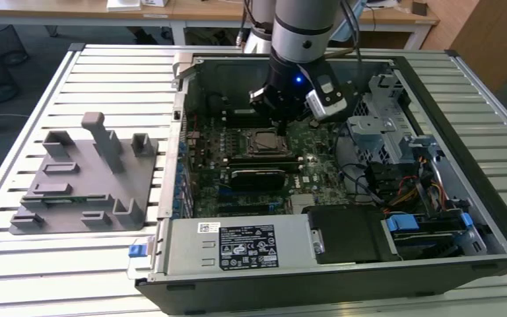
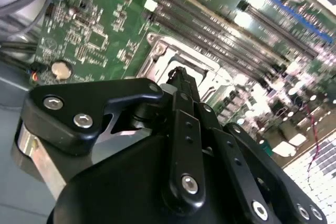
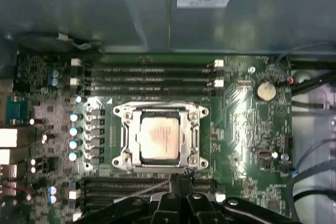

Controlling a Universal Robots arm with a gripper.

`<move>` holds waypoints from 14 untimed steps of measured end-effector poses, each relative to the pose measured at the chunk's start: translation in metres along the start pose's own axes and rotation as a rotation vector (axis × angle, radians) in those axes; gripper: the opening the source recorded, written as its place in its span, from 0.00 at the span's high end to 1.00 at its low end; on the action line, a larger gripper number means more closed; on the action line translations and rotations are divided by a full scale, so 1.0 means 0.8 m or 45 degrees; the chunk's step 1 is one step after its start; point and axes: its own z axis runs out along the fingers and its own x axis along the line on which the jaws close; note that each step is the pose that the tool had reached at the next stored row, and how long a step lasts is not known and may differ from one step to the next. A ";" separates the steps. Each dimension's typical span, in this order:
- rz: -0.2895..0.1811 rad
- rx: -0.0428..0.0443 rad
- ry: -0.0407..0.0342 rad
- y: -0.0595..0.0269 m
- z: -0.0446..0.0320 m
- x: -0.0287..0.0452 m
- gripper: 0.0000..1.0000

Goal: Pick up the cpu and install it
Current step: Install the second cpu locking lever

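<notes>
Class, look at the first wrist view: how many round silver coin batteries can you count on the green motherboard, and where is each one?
1. The coin battery sits on the motherboard beside the ends of the long memory slots, off to one side of the cpu. The gripper may hide others.

I see open room above the cpu [image 3: 161, 139] in its socket frame [image 3: 124, 139]. My gripper [image 3: 178, 182] hangs just beside it. Memory slots [image 3: 147, 77] and case walls [image 1: 181, 132] crowd the sides, with cables [image 1: 359, 181] near
</notes>
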 end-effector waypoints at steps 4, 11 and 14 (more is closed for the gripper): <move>-0.054 0.001 0.0070 -0.001 0.0061 0.0003 0.88; -0.073 0.000 0.0089 -0.010 0.0166 0.0174 0.88; -0.073 0.001 0.0090 -0.012 0.0196 0.0295 0.88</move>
